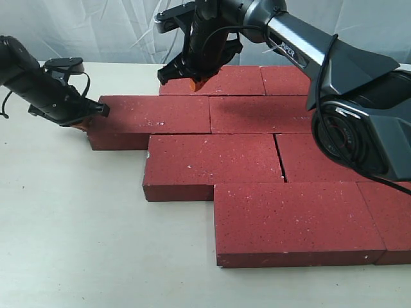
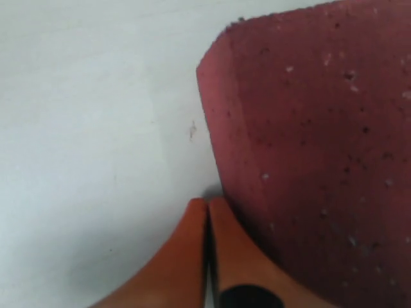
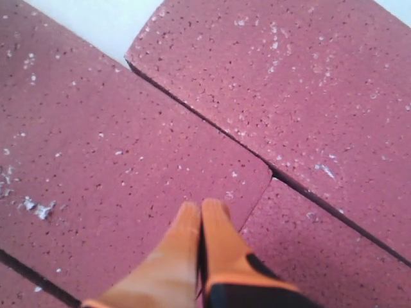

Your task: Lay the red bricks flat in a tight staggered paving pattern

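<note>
The pale table carries the red bricks, which lie flat in four staggered rows. In the exterior view they spread from the centre out to 3 and 5 o'clock. Most joints look tight. One dark seam in the third row stands slightly wider than the rest.

Each brick looks dense, rigid and heavy, with a grainy matte skin that should grip rather than slip. The white chips suggest that edges and corners crumble if knocked. The bricks seem too broad to pinch across the top. They are probably better shoved flat along the table with closed fingers set low on an end or side face, near its middle so the brick does not swivel.

The second-row brick juts out toward 9 o'clock. The left gripper sits at its free end with its fingers pressed together and empty. In its wrist view the left gripper has its tips at the foot of that end face near a corner.

The right gripper, at 12 o'clock, is likewise closed on nothing. Its tips lie close over a brick top beside a three-way joint, and contact cannot be judged.
</note>
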Robot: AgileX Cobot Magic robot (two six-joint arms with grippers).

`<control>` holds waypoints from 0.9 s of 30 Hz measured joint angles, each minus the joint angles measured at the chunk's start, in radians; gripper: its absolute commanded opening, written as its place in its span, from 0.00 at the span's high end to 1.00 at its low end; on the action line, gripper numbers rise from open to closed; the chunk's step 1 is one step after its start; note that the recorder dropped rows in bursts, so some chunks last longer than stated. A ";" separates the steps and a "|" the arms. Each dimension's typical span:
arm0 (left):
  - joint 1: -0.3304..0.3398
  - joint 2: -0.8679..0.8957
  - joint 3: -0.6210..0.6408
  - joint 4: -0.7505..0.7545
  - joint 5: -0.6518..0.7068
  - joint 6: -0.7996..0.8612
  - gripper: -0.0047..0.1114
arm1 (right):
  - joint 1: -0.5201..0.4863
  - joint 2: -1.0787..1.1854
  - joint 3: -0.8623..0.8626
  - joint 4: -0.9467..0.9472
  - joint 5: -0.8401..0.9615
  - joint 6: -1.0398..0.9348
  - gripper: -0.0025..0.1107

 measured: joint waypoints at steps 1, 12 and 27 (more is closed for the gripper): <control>-0.001 0.001 0.000 0.000 -0.004 0.000 0.96 | 0.000 0.000 0.000 0.000 0.000 -0.002 0.99; 0.022 -0.023 0.004 0.054 -0.015 -0.051 0.96 | 0.000 0.000 0.000 0.028 -0.004 -0.002 0.99; 0.025 -0.178 0.188 0.076 -0.118 -0.103 0.96 | -0.204 -0.042 0.061 0.397 0.003 -0.038 0.99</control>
